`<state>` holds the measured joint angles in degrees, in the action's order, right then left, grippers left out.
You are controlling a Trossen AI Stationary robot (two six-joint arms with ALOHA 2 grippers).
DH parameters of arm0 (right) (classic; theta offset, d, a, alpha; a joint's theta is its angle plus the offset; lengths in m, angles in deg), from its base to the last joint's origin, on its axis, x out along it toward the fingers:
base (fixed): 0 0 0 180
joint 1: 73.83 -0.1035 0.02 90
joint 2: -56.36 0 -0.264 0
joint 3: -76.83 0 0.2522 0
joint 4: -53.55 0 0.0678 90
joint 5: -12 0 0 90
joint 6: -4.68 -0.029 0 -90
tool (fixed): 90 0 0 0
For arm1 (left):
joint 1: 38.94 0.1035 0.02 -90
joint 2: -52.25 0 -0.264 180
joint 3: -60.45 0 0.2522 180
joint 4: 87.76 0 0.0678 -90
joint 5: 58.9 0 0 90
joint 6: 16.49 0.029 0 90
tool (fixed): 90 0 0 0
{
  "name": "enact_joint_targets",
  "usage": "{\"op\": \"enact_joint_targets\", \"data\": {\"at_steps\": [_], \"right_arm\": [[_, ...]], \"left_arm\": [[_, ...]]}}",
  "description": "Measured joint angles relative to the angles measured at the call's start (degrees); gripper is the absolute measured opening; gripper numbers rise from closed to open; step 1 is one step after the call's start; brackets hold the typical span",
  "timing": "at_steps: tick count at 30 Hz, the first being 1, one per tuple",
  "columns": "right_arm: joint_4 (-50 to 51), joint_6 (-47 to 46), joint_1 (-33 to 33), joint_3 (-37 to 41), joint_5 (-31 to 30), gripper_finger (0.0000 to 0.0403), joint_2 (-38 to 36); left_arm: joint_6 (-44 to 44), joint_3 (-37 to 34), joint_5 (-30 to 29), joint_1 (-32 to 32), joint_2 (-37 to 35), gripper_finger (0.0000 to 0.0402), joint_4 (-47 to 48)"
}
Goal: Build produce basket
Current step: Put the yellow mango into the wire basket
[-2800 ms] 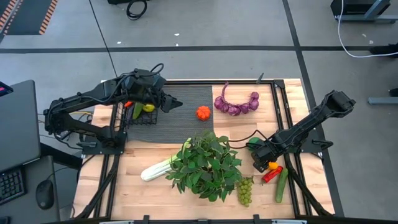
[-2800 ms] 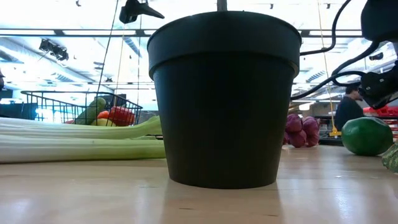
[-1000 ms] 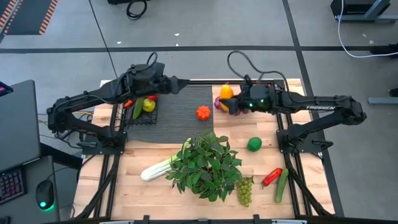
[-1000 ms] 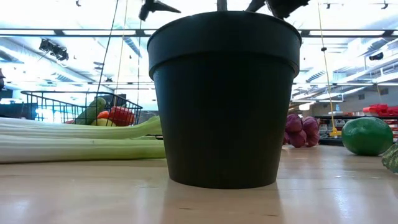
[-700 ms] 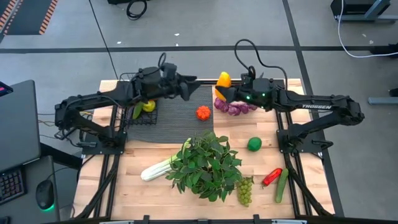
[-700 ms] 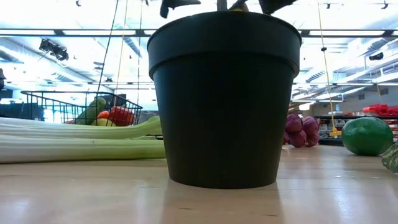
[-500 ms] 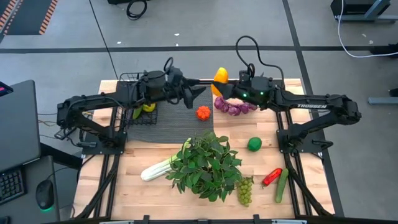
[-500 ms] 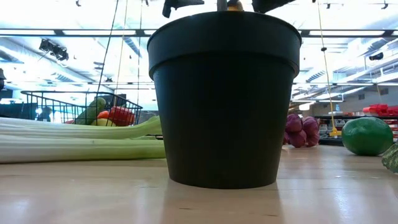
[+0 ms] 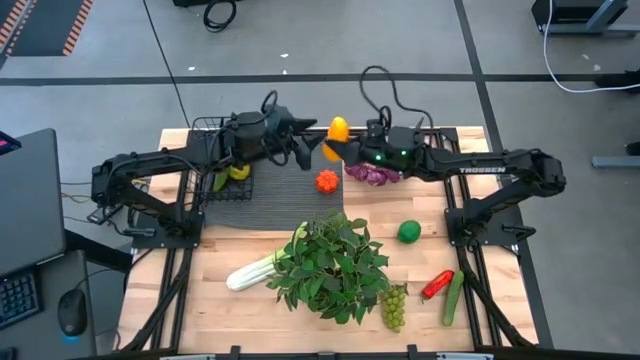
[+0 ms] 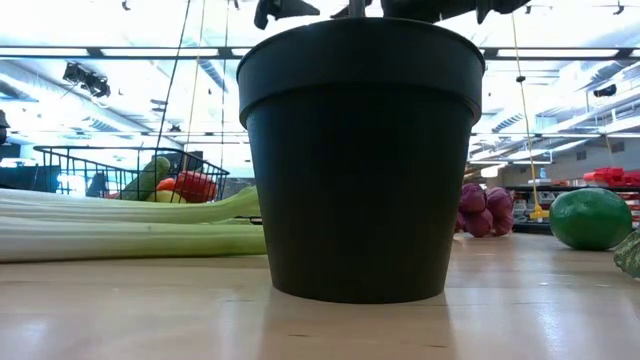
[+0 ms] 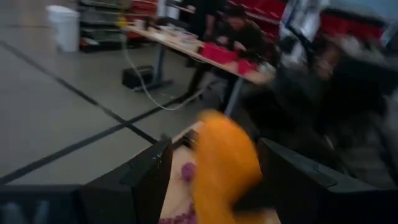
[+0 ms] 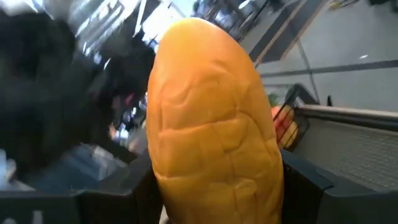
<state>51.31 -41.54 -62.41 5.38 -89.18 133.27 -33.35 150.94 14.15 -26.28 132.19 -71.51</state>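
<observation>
Up in the top middle of the high view, above the far edge of the bench (image 9: 470, 330), my right fingers (image 9: 333, 146) are clamped on the yellow pepper (image 9: 338, 128), which fills the right wrist view (image 12: 211, 118) with its long axis standing up out of the grip. My left fingers (image 9: 305, 147) sit just left of it, spread apart and pointed at the pepper, which shows between my two dark tips in the left wrist view (image 11: 224, 165); whether they touch it I cannot tell. The move to come looks like a handover, and it turns on this: the pepper lies straight ahead of the left fingers, and the basket (image 9: 222, 165) is left of both, on the left arm's side, so that arm is the nearer one to drop it in. The basket already holds a cucumber and a lemon, and stands at the left edge of the ribbed mat (image 9: 290, 180). A lobed tomato lies on the mat below the handover; the purple bulb string (image 9: 372, 174) is under my right wrist. The leafy plant (image 9: 332, 262), celery (image 9: 250, 272), lime (image 9: 408, 231), grapes (image 9: 395, 306), red pepper (image 9: 436, 284) and another cucumber (image 9: 454, 298) wait lower down, clear of the path.
</observation>
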Motion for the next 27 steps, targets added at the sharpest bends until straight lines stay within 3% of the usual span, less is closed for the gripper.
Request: {"op": "enact_joint_targets", "data": {"at_steps": [7, 14, 20, 27], "right_arm": [[-2.6, 9.0, -1.5, 0.0, 1.3, 0.0237, 3.7], [-5.3, 8.5, -1.0, 0.0, 1.9, 0.0237, 5.1], [-5.3, 8.3, 0.5, 0.0, 2.1, 0.0237, 5.6], [-6.0, 8.1, 2.3, 0.0, 2.2, 0.0237, 5.6]], "left_arm": [[-6.5, 0.0, -0.5, 2.9, 0.3, 0.0252, 0.3], [-9.8, 0.0, -0.2, 2.8, 0.3, 0.0260, 0.8], [-15.7, 0.1, 3.3, 2.4, 0.7, 0.0261, 0.6], [-15.2, 0.1, 3.7, 0.3, 3.9, 0.0261, 0.2]]}}
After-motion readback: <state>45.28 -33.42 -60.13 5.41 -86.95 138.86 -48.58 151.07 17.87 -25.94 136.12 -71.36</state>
